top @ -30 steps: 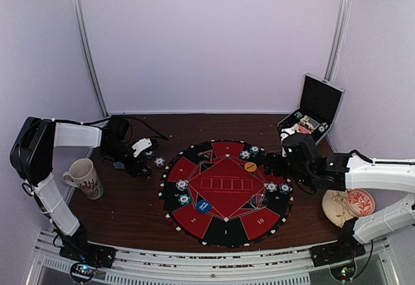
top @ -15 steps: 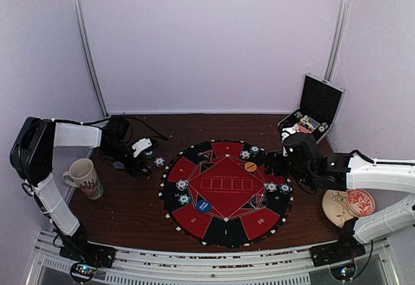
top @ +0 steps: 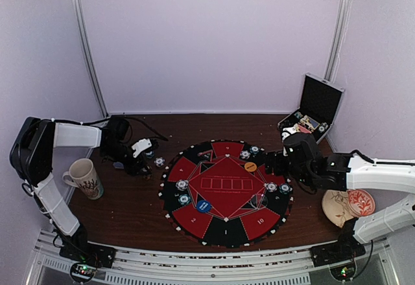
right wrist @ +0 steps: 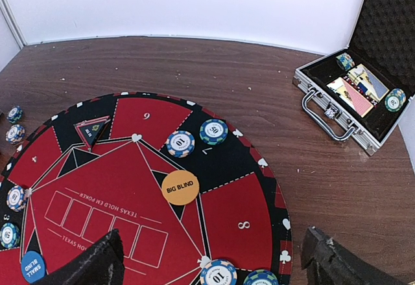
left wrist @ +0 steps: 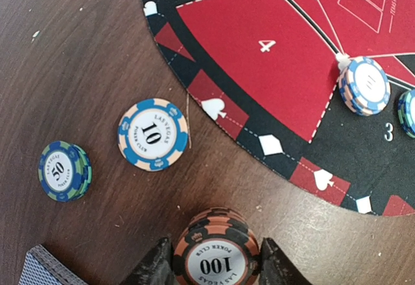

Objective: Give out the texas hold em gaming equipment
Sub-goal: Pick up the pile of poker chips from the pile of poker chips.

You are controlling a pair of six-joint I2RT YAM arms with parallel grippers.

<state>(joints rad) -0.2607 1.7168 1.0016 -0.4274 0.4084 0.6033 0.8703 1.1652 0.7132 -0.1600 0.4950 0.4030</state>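
Left arm folded, its left claw [left wrist: 216, 264] angled down, fingers [left wrist: 157, 269] pressing both sides of the chip stack [left wrist: 217, 236] between them. Right claw [right wrist: 213, 249] hovers, jaws spread wide.

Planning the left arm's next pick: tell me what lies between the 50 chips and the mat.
The 10 chip lies flat between the 50 chips and the mat, touching neither; the left wrist view shows it.

The left gripper [left wrist: 216, 254] has closed in on the stack of black-and-orange round plastic "100" poker chips [left wrist: 217, 232], its fingers now touching both sides.
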